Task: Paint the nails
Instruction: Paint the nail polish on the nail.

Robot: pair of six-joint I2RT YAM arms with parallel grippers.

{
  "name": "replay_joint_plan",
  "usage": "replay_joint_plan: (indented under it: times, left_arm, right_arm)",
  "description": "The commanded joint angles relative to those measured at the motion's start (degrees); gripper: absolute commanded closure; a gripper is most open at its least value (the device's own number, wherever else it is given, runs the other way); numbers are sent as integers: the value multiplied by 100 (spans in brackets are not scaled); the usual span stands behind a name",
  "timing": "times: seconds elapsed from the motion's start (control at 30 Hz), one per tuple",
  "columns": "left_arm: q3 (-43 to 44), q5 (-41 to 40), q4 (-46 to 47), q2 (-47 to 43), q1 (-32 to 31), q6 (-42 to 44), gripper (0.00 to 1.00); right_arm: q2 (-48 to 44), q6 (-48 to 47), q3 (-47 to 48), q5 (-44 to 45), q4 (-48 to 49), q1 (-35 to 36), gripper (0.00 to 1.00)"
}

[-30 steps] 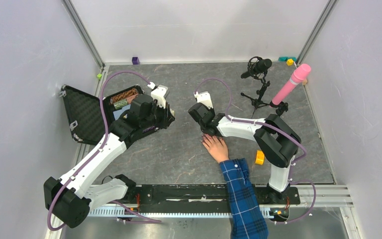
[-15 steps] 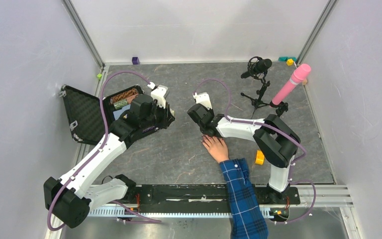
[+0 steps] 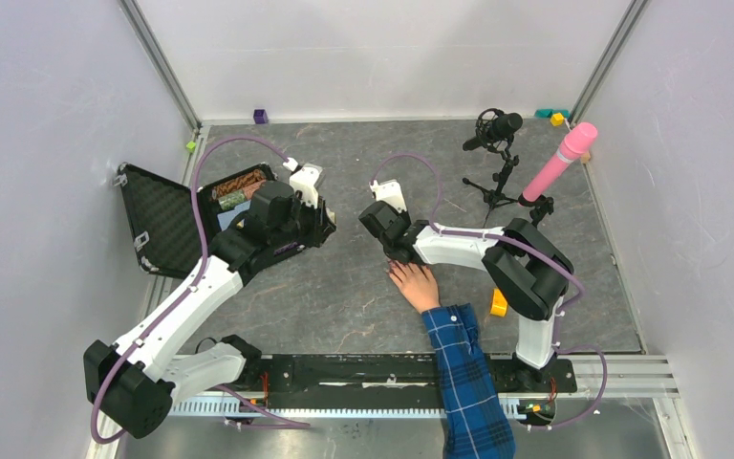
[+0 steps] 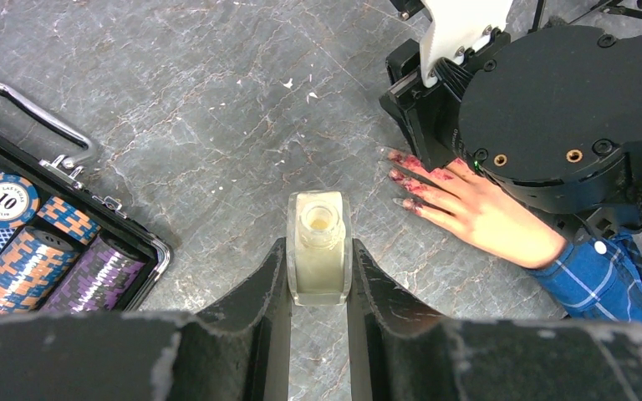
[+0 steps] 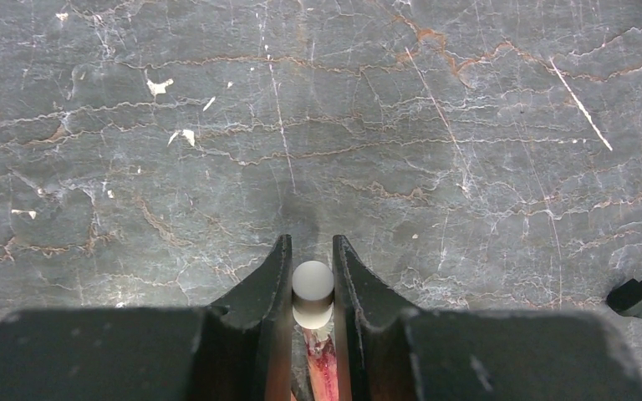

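Note:
A pale hand point(image 3: 417, 284) in a blue plaid sleeve point(image 3: 465, 368) lies flat on the grey table. Its nails point(image 4: 401, 168) are smeared dark pink. My right gripper point(image 3: 397, 255) hangs over the fingertips, shut on a white round brush cap point(image 5: 313, 284). Under that cap the wrist view shows one finger with a red-stained nail point(image 5: 322, 373). To the left, my left gripper point(image 4: 318, 244) is shut on a small pale bottle point(image 4: 318, 266) with an open neck, held above the table and apart from the hand.
An open black case point(image 3: 158, 222) of poker chips point(image 4: 17, 251) lies at the left. A microphone on a stand point(image 3: 495, 132) and a pink cylinder point(image 3: 560, 161) stand at the back right. A yellow object point(image 3: 499, 302) sits by the right arm's base.
My right wrist has edged slightly to the left over the fingertips. The left arm, the bottle and the hand have not moved.

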Motion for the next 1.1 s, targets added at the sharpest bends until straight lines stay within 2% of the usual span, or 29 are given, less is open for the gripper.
replay_joint_plan:
  times: [0.0,1.07]
  left_arm:
    - [44,-169,175,-172,32,-4,97]
    - [45,-250,149,-163,39,20,97]
  right_arm:
    - [73,16,211,117,84,29,100]
    - [327,-28,497,338,66,31,100]
